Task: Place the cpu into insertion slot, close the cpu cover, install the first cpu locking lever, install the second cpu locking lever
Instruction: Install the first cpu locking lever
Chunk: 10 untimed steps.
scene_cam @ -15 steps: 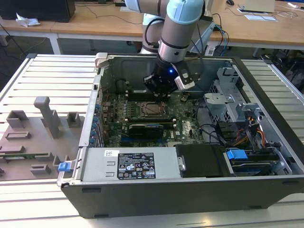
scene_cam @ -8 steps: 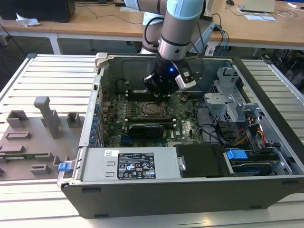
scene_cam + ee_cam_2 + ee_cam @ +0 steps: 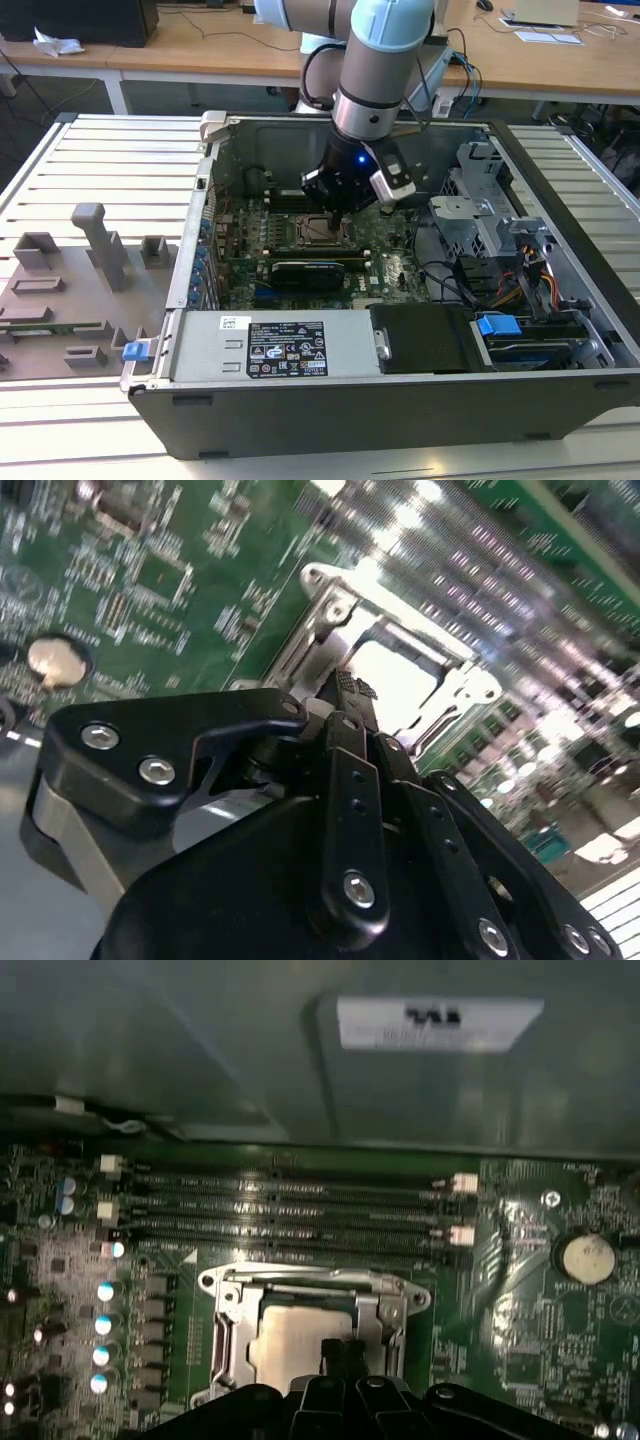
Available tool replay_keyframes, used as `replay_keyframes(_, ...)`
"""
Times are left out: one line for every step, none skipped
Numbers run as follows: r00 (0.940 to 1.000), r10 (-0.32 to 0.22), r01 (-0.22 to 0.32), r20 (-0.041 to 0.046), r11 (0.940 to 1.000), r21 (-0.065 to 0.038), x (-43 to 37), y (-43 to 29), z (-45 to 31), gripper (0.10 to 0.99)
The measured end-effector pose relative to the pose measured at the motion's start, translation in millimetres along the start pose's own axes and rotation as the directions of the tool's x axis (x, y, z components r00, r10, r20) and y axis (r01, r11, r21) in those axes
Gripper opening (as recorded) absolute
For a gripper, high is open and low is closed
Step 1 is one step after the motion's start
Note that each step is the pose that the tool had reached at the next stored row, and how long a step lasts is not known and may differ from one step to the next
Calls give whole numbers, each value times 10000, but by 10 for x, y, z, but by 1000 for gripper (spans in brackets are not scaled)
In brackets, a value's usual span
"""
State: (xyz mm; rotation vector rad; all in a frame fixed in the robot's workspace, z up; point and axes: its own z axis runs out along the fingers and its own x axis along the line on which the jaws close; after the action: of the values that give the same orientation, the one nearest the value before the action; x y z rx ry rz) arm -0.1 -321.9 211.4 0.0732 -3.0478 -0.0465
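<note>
The fingers [image 3: 345, 705] look drawn together with nothing between them, their black tips meeting just above the socket in the second wrist view. There we see the gripper [image 3: 350, 692] poised over the cpu cover [image 3: 330, 630], a silvery frame lying flat on the green motherboard [image 3: 150, 580], with the pale cpu [image 3: 395, 675] showing through its window.

In the first wrist view we see the gripper [image 3: 343, 1352] at the near edge of the insertion slot [image 3: 225, 1345]; the cpu [image 3: 295, 1335] sits inside it, framed by the cpu cover [image 3: 310, 1282]. Beyond lie long black memory slots [image 3: 290, 1210], and a coin battery [image 3: 585, 1257] sits off to one side.

In the exterior view we see the arm [image 3: 385, 60] reaching down into the open computer case [image 3: 400, 410], the gripper [image 3: 340, 208] low over the insertion slot [image 3: 322, 232].
</note>
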Motion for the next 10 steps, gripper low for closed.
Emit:
replay_keyframes(10000, 1, -1, 0, 10000, 3, 2, -20, 0, 106)
replay_keyframes(10000, 0, 0, 1, 10000, 6, 3, -27, 0, 106)
replay_keyframes(10000, 2, -2, 0, 10000, 10, 3, -27, -1, 106)
replay_keyframes(10000, 3, -3, -1, 10000, 13, 4, -27, -6, 106)
replay_keyframes(10000, 3, -3, 0, 10000, 14, 5, -27, -27, 106)
replay_keyframes(10000, 2, -2, 0, 10000, 23, 10, -25, -76, 106)
replay_keyframes(10000, 3, -3, -1, 10000, 25, 13, -24, -111, 106)
replay_keyframes(10000, 3, -3, -1, 10000, 26, 15, -23, -133, 106)
replay_keyframes(10000, 3, -3, -1, 10000, 25, 19, -22, -173, 106)
replay_keyframes(10000, 3, -3, -1, 10000, 25, 22, -21, -212, 106)
